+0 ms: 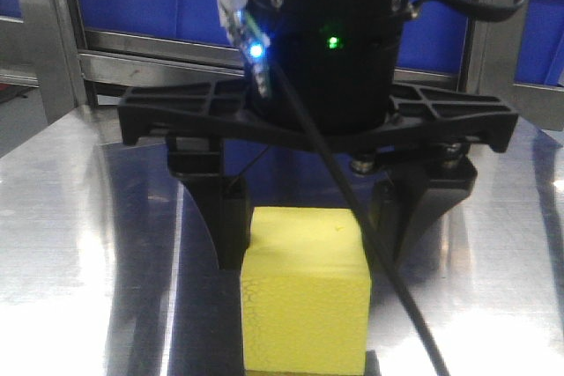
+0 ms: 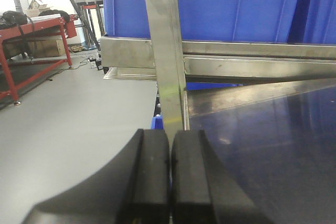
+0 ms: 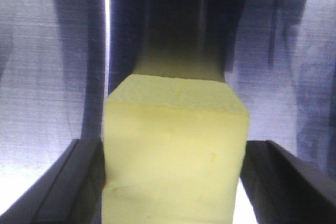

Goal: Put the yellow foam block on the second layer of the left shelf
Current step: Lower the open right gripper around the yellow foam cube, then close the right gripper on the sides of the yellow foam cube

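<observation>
The yellow foam block stands flat on a polished metal surface, at the lower middle of the front view. Whether that surface is a table or a layer of the shelf cannot be told. The right gripper hangs straight above the block, one black finger down each side. In the right wrist view both fingers stand beside the block's side faces. Whether they are pressing on it cannot be told, since the foam shows no dent. A black cable runs slantwise in front of the block's right edge.

The left gripper is out of the work. Its two pads are pressed together on nothing, and it points at a steel upright with blue bins on the rail behind it.

The step in hand looks like the grasp: the block is bracketed but sits on the metal, so the carry to the left shelf's second layer appears not yet begun. The next move probably calls for a firm, even squeeze on the two side faces. Foam gives, so too much force would deform it and too little would let it slip. Then a straight lift is needed before any sideways travel, keeping the block level and clear of the shelf's steel frame.
</observation>
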You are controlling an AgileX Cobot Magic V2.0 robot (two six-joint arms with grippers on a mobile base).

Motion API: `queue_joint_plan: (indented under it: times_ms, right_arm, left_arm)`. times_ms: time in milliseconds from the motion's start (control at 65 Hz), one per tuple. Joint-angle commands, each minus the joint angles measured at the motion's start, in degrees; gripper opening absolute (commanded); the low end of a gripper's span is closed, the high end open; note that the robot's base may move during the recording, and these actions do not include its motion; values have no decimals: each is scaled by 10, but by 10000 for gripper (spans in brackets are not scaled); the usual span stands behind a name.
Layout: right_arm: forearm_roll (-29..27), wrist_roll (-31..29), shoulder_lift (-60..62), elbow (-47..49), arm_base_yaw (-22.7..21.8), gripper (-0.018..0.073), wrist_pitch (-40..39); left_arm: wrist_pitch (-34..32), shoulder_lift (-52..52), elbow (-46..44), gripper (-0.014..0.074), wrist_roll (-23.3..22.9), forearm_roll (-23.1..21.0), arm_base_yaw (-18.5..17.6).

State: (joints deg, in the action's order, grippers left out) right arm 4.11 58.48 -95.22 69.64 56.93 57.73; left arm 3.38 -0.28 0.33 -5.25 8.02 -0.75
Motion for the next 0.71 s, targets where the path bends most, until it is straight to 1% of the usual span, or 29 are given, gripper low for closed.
queue_joint_plan:
  times_ms: [0,123,477,692]
  right_arm:
    - [14,0,14,18,1,629,-12]
    - [14,0,14,13,1,629,-35]
    - [14,0,14,-10,1,629,-55]
    - [13,-29,5,-10,0,622,-41]
  left_arm:
    - [-47,-13,14,137,-3,-4,1]
    - [-47,-13,14,137,-3,-4,1]
    - [-47,-13,14,137,-3,-4,1]
    - [-47,-13,14,137,-3,-4,1]
